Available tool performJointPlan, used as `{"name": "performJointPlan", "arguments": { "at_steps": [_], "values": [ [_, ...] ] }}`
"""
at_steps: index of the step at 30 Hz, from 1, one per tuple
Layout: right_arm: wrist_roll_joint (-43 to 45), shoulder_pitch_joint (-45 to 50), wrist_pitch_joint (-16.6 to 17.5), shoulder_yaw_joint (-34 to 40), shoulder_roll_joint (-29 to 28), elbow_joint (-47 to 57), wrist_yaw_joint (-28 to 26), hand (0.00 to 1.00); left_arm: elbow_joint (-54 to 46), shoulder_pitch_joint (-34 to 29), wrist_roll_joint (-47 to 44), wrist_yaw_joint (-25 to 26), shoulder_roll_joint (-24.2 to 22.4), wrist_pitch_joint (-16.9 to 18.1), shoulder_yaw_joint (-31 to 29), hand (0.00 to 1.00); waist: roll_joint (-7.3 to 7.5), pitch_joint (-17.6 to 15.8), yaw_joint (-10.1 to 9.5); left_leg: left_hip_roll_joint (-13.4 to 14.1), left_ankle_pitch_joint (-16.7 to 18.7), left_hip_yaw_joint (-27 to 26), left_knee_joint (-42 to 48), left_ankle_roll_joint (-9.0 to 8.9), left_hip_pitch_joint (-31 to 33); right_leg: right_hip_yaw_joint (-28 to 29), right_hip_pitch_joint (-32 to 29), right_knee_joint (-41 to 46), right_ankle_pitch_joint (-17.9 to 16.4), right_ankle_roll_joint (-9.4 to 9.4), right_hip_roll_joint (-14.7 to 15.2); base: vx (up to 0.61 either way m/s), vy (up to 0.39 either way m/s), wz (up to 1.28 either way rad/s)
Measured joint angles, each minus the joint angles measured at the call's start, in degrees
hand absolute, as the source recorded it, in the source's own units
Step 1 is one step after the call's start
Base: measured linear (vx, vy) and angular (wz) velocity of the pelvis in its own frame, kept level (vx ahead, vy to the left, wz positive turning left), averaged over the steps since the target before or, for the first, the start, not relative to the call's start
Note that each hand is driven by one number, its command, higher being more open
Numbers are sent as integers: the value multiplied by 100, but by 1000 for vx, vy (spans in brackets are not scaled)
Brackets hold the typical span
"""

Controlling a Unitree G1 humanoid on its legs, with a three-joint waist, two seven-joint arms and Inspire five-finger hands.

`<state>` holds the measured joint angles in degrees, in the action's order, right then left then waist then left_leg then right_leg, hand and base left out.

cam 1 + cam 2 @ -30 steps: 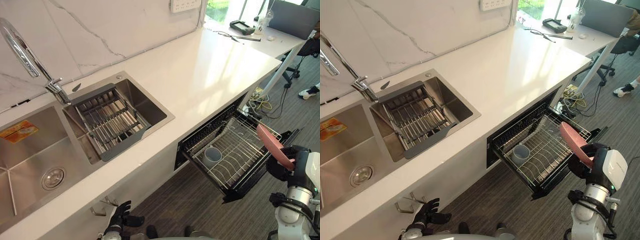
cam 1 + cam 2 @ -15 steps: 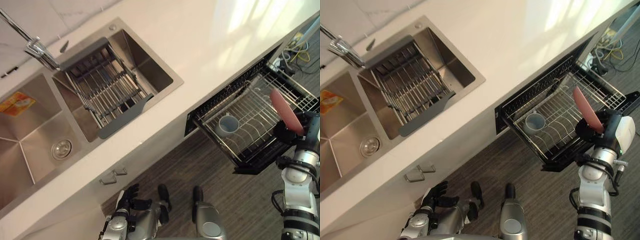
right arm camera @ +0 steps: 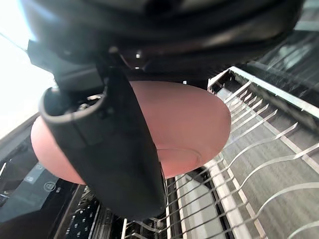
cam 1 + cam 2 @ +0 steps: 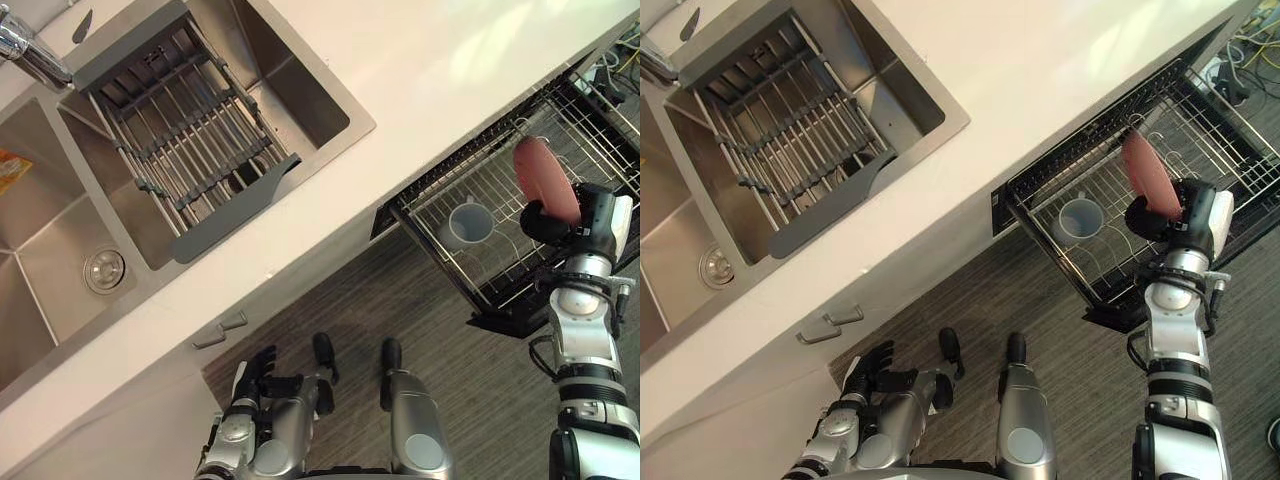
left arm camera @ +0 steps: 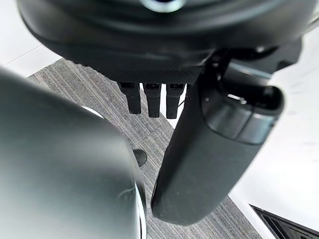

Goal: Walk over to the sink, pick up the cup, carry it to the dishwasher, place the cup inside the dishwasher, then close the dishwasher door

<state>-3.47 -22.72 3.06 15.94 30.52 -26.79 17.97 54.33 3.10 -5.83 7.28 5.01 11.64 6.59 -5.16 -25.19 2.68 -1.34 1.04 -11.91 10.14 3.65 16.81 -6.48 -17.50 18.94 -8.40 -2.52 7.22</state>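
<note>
Your right hand [image 4: 548, 222] is curled round a pink plate [image 4: 545, 178], held upright over the pulled-out dishwasher rack [image 4: 505, 265]. The grey cup [image 4: 468, 222] already sits in that rack, so you look to be at the placing step. Next, lower the plate between the tines and let go. Your left hand [image 4: 255, 372] hangs relaxed by the cabinet [image 4: 150, 400].

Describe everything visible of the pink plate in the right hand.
The pink plate is round, smooth and plain, with a shallow foot ring on its underside. It stands on edge, pinched in the right hand, whose thumb lies across that underside, above the pulled-out dishwasher rack, apart from the grey cup.
</note>
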Motion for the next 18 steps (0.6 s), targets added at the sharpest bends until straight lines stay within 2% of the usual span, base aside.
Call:
{"name": "performJointPlan", "arguments": {
  "at_steps": [8, 18],
  "values": [
    [-20, -544, 32, -291, 168, -354, -9, 30, 1, 104, -53, 13, 2, 41, -4, 90, 13, -58, -58, 6, -70, 26, 1, -45, 233, 5, -311, 195, -29, 43, 4, -2, 0, 0],
    [-410, -582, -59, -210, 178, -604, 83, 30, 1, 137, -41, 147, -13, 52, -2, 90, 15, -59, -122, 24, -136, 14, -54, -74, 264, 16, -398, 247, -32, 51, -10, 0, 0, 0]
  ]
}}
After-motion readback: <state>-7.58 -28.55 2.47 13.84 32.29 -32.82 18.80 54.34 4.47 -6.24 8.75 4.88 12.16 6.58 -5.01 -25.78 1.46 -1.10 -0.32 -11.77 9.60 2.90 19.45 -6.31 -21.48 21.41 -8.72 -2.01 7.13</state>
